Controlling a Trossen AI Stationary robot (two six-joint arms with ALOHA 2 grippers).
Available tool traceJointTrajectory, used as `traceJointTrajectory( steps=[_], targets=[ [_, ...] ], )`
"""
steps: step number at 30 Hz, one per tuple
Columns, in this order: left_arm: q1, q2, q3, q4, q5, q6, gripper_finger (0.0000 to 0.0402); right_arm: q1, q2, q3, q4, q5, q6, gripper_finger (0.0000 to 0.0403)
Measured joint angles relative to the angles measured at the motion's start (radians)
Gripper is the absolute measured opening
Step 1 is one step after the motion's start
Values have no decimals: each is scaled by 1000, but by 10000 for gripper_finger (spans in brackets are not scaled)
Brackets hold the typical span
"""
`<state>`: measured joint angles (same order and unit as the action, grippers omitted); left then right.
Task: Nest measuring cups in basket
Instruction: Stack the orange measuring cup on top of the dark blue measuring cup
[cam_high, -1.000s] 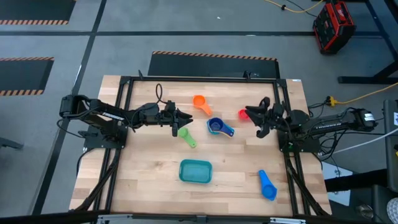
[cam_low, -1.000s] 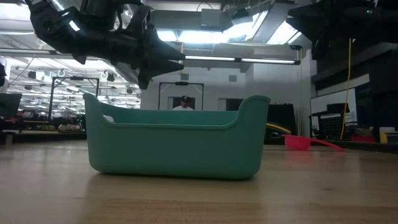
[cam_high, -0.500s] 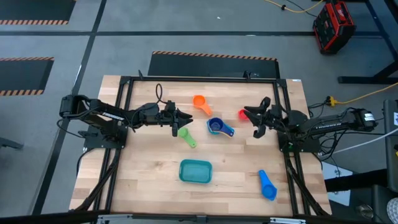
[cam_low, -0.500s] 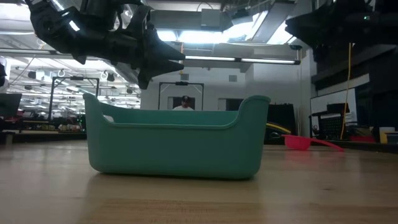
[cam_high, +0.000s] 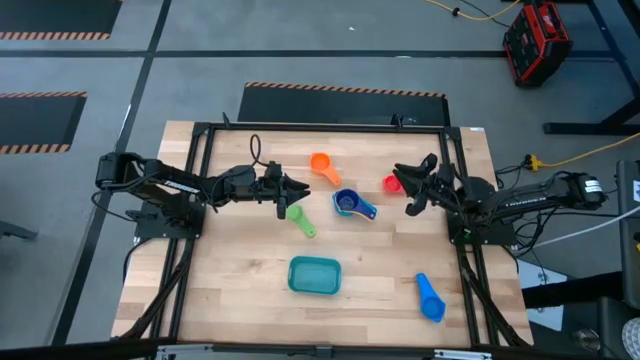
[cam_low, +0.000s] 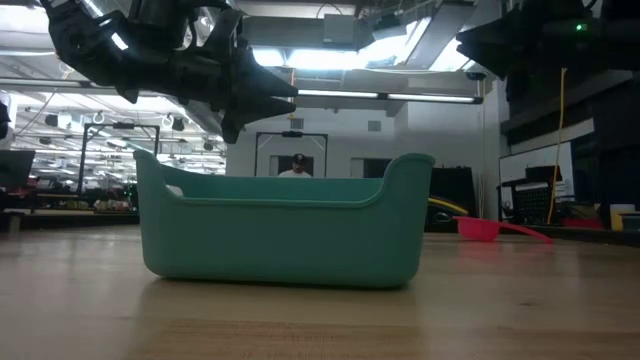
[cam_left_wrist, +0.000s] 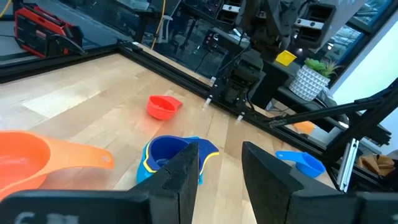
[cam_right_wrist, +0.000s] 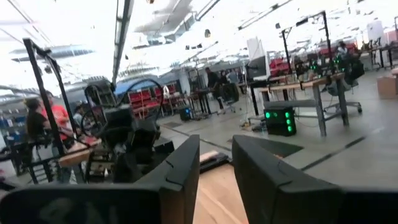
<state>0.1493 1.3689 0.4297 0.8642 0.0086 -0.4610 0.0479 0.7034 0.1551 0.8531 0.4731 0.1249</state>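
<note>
Surface (cam_high: 230, 270): we see pale wood, its near corners cut off.
Basket (cam_high: 314, 275): front centre, seemingly empty.
Left hand (cam_high: 302, 194): above the green cup (cam_high: 298, 216), released, holding nothing.
Right hand (cam_high: 405, 190): raised beside the red cup (cam_high: 391, 184), fingers parted, empty.
Stacked blue cups (cam_high: 353, 204): centre, count unclear.
Orange cup (cam_high: 322, 164): behind them.
Lone blue cup (cam_high: 429, 297): front right.

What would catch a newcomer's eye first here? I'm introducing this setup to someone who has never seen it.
Probably the bright measuring cups scattered over the wooden table: an orange cup toward the far edge, a red cup by the right gripper, a green cup beside the left gripper, and a blue cup near the right front. The teal basket sits alone at the centre front, with nothing visibly in it.
</note>
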Motion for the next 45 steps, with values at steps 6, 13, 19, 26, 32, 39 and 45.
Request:
traceJointTrajectory(
  steps=[6,13,19,26,32,39,45],
  targets=[
    [0,0,0,0,-1,0,115,-10,44,99,-20,-3,-57,100],
    [0,0,0,2,-1,0,115,-122,200,433,-526,-4,8,100],
    [0,0,0,1,-1,0,115,-270,421,697,-864,-79,122,100],
    [0,0,0,-1,-1,0,115,-397,698,878,-898,-307,132,100],
    [0,0,0,-2,0,0,115,-449,898,974,-899,-346,135,100],
    [0,0,0,-4,0,0,115,-484,1067,1047,-905,-437,170,100],
    [0,0,0,-12,0,0,115,-502,1139,1054,-908,-450,189,100]
  ],
)
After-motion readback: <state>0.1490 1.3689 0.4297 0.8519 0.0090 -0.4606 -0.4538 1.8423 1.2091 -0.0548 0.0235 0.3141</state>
